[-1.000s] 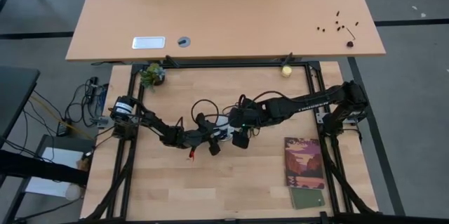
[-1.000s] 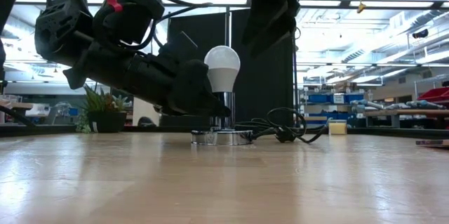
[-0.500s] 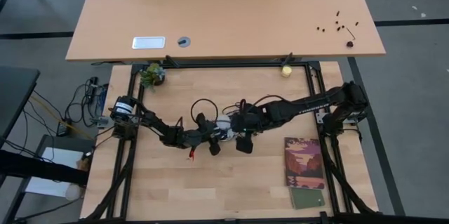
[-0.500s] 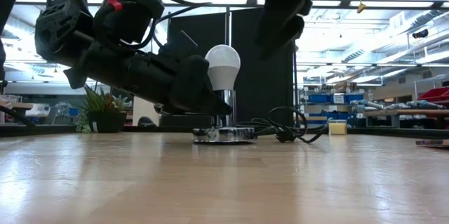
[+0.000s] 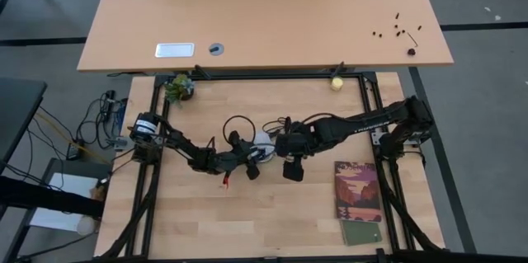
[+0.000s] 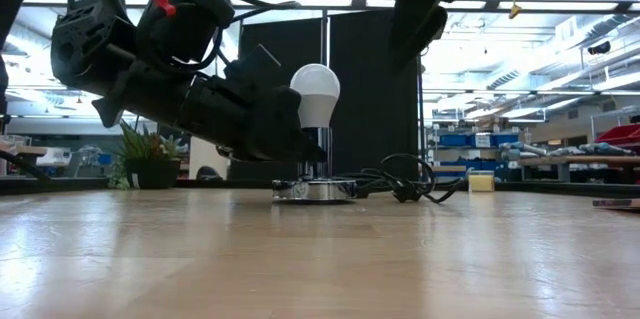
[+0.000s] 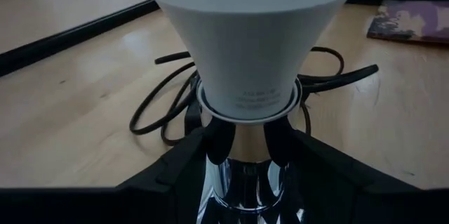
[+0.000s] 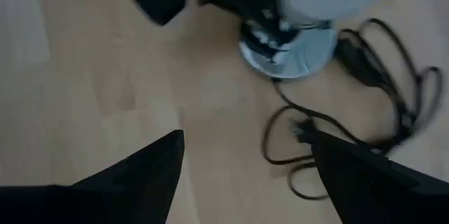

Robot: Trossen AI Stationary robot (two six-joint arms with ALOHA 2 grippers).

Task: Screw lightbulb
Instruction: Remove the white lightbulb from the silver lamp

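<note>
The white lightbulb stands upright in a chrome socket stem, which rises from a round silver base on the wooden table. The bulb also shows in the high view and fills the left wrist view. My left gripper reaches in from the table's left and is shut on the stem just under the bulb. My right gripper hangs open above and to the right of the bulb. Nothing lies between its fingers. My left gripper pinches the chrome stem between its two fingers, right below the bulb's collar. The fingers come nearly level from the table's left, slanting slightly down, and lie across the stem. Stem and bulb stand upright, the base flat on the table.
A black cord loops on the table beside the base, toward the right arm. A booklet and a green card lie near the right front. A small plant and a yellowish ball sit at the far edge.
My right gripper has drawn away from the bulb, toward the table's right edge and a little up, tipping as it went and staying open. The bulb now shows uncovered in the high view.
</note>
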